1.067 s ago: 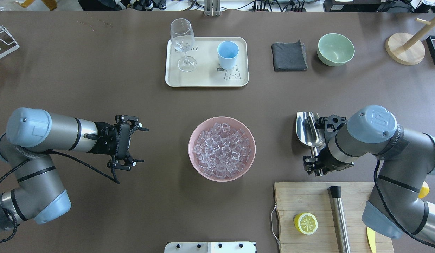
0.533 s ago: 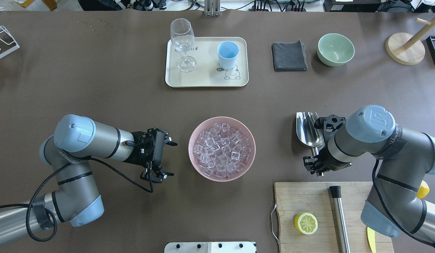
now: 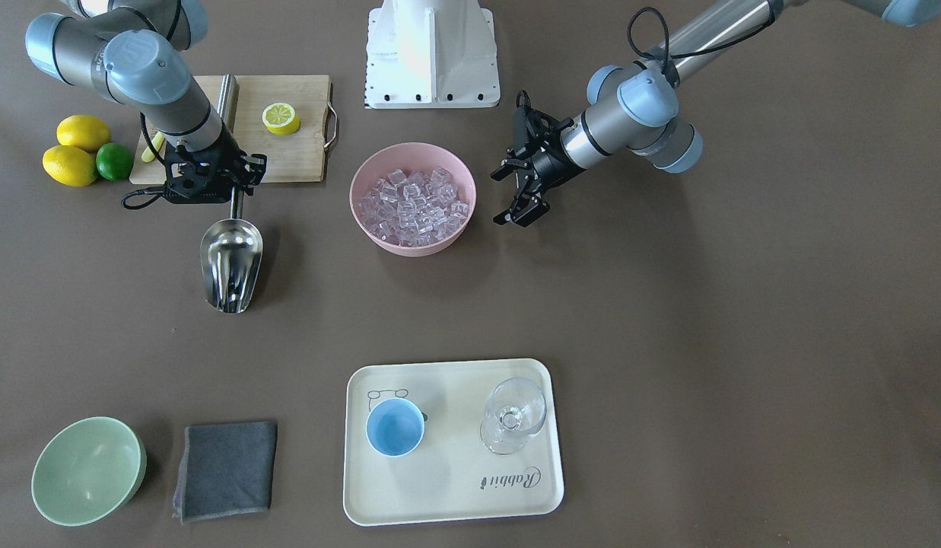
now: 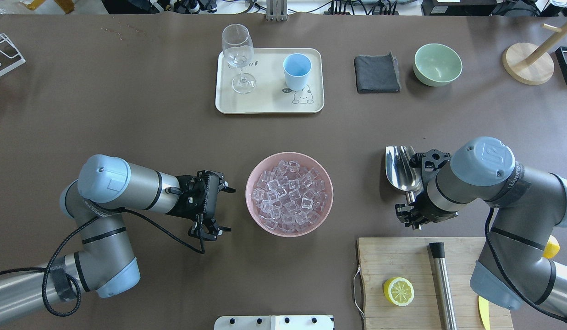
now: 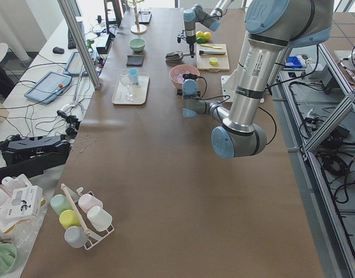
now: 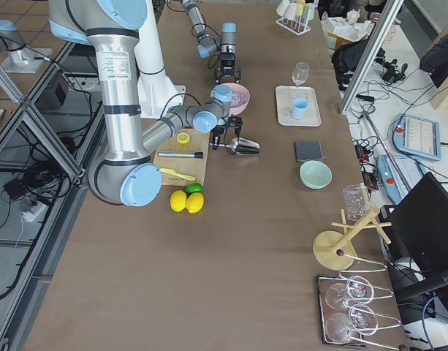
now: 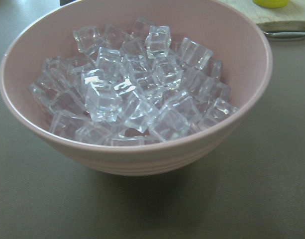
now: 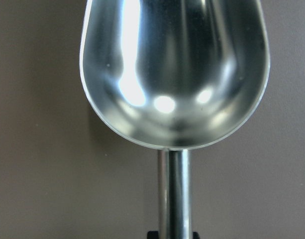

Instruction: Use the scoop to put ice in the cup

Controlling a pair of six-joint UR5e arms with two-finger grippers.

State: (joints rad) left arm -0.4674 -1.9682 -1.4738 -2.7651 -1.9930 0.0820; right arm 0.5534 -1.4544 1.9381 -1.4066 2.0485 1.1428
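The ice (image 4: 289, 195) fills a pink bowl (image 4: 253, 208) at mid-table, and it also fills the left wrist view (image 7: 137, 94). The light-blue cup (image 4: 297, 71) stands upright on a cream tray (image 4: 269, 105) at the far side. The steel scoop (image 4: 402, 169) lies right of the bowl, trough pointing away from the robot. My right gripper (image 4: 411, 215) is shut on the scoop's thin handle (image 8: 174, 194). My left gripper (image 4: 224, 208) is open and empty, just left of the bowl and facing its side. It does not touch the bowl.
A wine glass (image 4: 238, 55) shares the tray. A grey cloth (image 4: 377, 73) and a pale green bowl (image 4: 437, 64) sit far right. A cutting board (image 4: 384, 256) holds a lemon half (image 4: 399, 291) and a steel cylinder (image 4: 441, 284). Lemons and a lime (image 3: 114, 162) lie beside it.
My left arm has swung right, bringing the open gripper from mid-left of the table close to the bowl's left side. The right gripper and the scoop have stayed put.
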